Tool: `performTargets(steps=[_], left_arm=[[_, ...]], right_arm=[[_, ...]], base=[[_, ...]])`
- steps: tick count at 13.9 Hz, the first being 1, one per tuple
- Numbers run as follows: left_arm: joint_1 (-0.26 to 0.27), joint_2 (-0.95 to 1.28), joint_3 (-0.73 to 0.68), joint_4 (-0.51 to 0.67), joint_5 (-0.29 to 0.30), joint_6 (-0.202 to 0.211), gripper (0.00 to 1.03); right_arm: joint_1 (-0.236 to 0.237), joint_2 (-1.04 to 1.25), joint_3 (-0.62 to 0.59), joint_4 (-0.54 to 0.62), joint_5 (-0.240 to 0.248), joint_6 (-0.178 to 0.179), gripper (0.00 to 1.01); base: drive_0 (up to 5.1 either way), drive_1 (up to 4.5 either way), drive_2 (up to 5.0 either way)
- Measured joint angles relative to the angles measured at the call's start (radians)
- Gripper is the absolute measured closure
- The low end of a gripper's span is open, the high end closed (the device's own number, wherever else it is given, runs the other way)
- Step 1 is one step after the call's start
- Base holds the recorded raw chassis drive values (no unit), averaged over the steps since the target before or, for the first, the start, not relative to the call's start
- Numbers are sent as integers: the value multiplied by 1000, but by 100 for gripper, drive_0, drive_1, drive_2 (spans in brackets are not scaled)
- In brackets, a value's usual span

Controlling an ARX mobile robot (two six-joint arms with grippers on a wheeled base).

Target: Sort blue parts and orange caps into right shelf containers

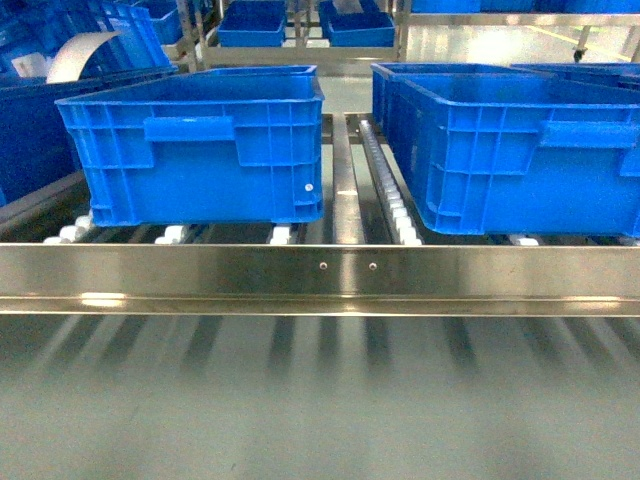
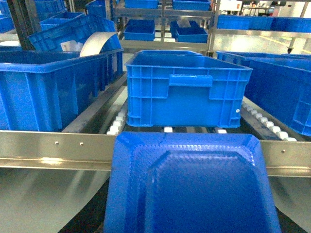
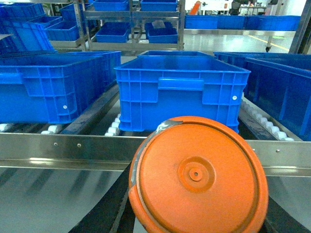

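A blue part (image 2: 194, 189), a flat moulded tray-like piece, fills the lower left wrist view and hides my left gripper's jaws; only a dark finger (image 2: 95, 216) shows beside it. A round orange cap (image 3: 197, 177) covers the lower right wrist view, with dark fingers (image 3: 102, 211) showing at its sides. Both pieces hang in front of the shelf rail (image 1: 320, 275). Beyond the rail, two blue containers (image 1: 200, 150) (image 1: 520, 150) stand on the white rollers. One container (image 2: 187, 94) faces the blue part, and another (image 3: 180, 90) faces the cap. Neither gripper appears in the head view.
Roller tracks (image 1: 385, 185) run between the two front containers. More blue crates (image 2: 43, 90) sit to the left, and another (image 3: 286, 90) to the right. Further racks with crates (image 1: 285, 25) stand behind. A curled white sheet (image 2: 97, 43) lies in a far left crate.
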Motion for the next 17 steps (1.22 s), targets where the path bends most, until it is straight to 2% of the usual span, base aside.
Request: performTargets(steps=[12,17], left_arm=[[0,0,0,0,0,0,62],[0,0,0,1,0,0,62]], right_arm=[[0,0,0,0,0,0,58],[0,0,0,0,0,0,58]], base=[[-2,412,-416],[1,55,-54]])
